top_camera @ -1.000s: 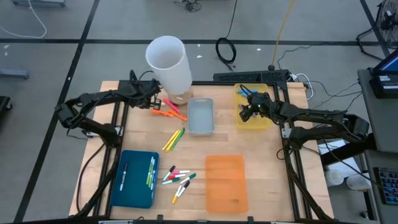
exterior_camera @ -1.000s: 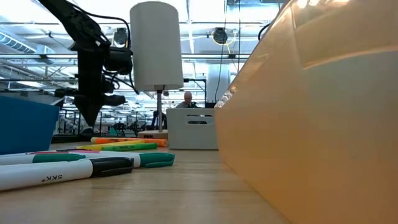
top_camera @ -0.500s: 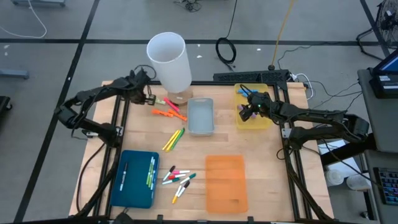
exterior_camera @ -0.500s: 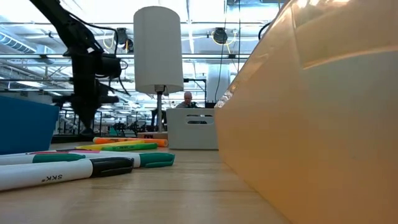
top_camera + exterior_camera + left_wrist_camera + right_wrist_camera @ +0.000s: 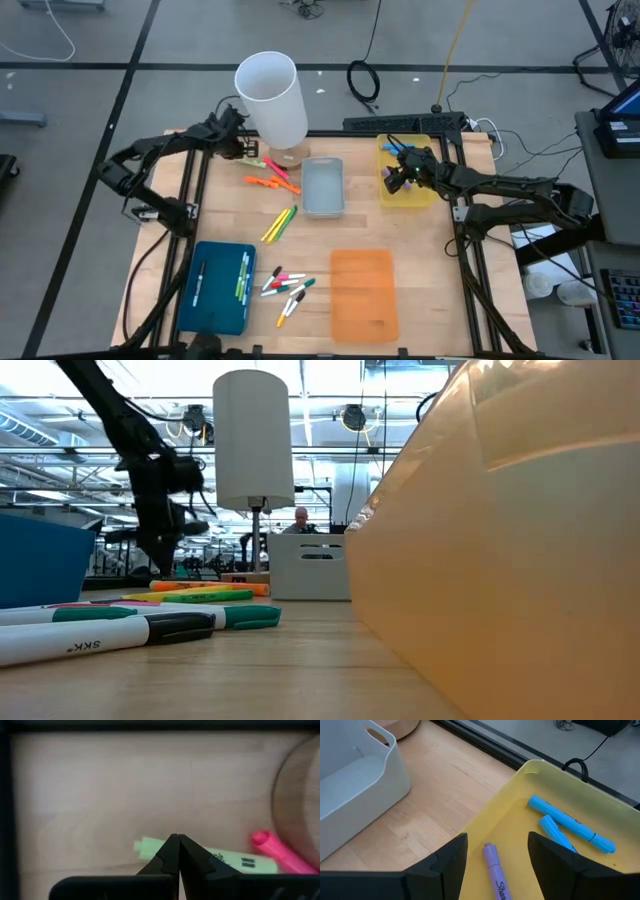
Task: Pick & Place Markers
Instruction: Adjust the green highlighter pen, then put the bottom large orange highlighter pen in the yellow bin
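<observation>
Markers lie scattered on the wooden table: orange ones [image 5: 270, 181], a green and yellow pair [image 5: 280, 222], and white-bodied ones [image 5: 286, 285]. My left gripper [image 5: 243, 151] [image 5: 178, 840] is shut, near the far-left part of the table beside the tall white cylinder's base. Its tips point down over a light green marker [image 5: 235, 861], which lies next to a pink one [image 5: 277, 852]. My right gripper [image 5: 397, 178] [image 5: 497, 841] is open above the yellow tray [image 5: 520, 805]. That tray holds a purple marker [image 5: 495, 870] and two blue ones [image 5: 570, 825]. My left gripper's shut fingertips [image 5: 172, 851] stand in front of the light green marker's middle [image 5: 150, 846], coming from above. I cannot tell whether they touch it. The marker lies flat on the table.
The white cylinder [image 5: 272, 100] stands on a round wooden base [image 5: 300, 795] close to my left gripper. A grey tray [image 5: 322, 187], an orange tray [image 5: 364, 290] and a blue tray [image 5: 215, 285] holding markers sit on the table. A person [image 5: 302, 518] shows far behind.
My left gripper has drawn back a little from the orange markers, staying near the cylinder's base. The markers and trays have stayed put.
</observation>
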